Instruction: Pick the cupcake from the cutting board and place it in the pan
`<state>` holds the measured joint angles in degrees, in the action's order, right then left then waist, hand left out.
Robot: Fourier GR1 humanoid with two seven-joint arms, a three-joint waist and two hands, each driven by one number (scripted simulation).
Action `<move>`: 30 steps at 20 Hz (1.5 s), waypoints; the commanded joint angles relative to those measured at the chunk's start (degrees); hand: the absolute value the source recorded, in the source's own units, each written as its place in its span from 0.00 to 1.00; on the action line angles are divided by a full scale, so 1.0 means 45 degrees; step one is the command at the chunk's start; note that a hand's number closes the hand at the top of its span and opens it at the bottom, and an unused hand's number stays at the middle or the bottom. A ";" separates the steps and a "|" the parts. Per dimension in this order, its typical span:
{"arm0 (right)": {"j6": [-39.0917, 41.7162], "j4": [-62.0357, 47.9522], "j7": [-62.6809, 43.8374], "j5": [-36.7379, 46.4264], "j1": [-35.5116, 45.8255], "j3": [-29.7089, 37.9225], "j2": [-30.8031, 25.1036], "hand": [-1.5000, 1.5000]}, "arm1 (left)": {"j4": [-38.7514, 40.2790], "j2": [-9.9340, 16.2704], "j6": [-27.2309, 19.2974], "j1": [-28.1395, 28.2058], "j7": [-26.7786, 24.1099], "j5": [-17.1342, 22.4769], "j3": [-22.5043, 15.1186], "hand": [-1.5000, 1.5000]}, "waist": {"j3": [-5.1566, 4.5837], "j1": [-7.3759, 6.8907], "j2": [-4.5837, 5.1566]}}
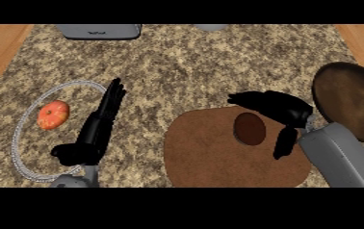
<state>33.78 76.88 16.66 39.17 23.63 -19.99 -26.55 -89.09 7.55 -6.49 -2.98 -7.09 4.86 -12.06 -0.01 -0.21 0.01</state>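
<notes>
Right robot hand (274,108) open over cutting board (213,156), beside dark round cupcake (250,128), poised for grasp. Pan (341,98) near right. Left robot hand (103,115) spread, resting.

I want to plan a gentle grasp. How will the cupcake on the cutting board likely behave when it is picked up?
The cupcake looks small beside the right hand, so it is probably light. It appears as a squat brown oval on the flat cutting board, so it seems unlikely to roll. Its surface is too dark to judge softness; treat it as crushable.
</notes>
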 commanded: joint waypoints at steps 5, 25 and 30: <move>0.0247 -0.0943 0.0406 0.1006 0.0346 0.0580 0.1346 0.00 | 0.0541 0.0097 0.0938 0.0098 -0.0269 0.0086 0.0799 0.50 | 0.0000 0.0005 0.0003; -0.2765 -0.3499 0.3499 0.4216 0.0514 0.0419 0.1255 1.00 | -0.0782 -0.0581 0.0770 0.0454 0.0520 -0.0560 0.0718 0.50 | 0.0003 0.0000 -0.0002; -0.3698 -0.2396 0.1826 0.4126 -0.0230 0.1189 0.2217 1.00 | -0.0646 -0.0786 0.0402 0.0363 0.0723 -0.0967 0.0599 0.50 | 0.0001 0.0151 -0.0030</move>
<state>20.51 63.35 28.20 58.50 26.78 -17.46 -17.60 -92.58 4.02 -4.01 -0.63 -4.55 1.03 -10.12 -0.54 -0.18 -0.58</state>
